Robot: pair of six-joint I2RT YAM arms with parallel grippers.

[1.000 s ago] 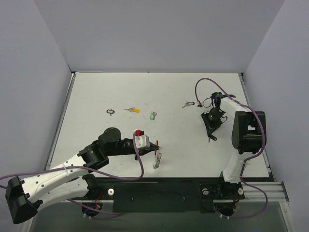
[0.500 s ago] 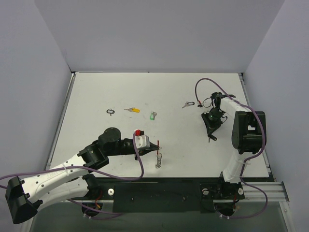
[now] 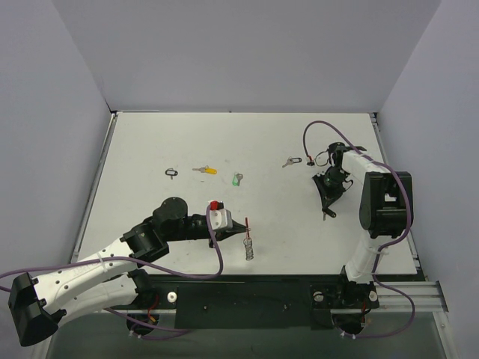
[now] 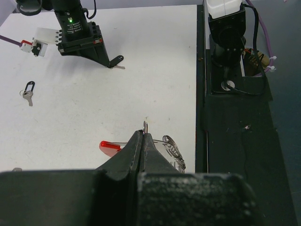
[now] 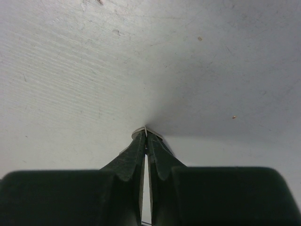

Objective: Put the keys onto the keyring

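Both grippers are pinched fully shut right now. Left gripper [image 4: 145, 136] has the keyring [image 3: 249, 250] nipped by its metal ring, with the red band [image 4: 109, 147] sticking out one side of the fingertips and the silver loops [image 4: 174, 151] out the other. From above, its long axis runs far-to-near, band at the far end and loops toward the arm bases. The loops hang clear of the table [image 3: 299, 239].

Well off to the keyring's right, the right gripper [image 3: 326, 212] is clamped on a black-tagged key [image 4: 116, 60]. The blade points toward the near edge.

Looks like the grasp-the-key step to me. Next, that key's hole has to meet the ring, which takes fine aiming. A yellow-tagged key [image 3: 204, 170] and three others lie beyond the keyring.
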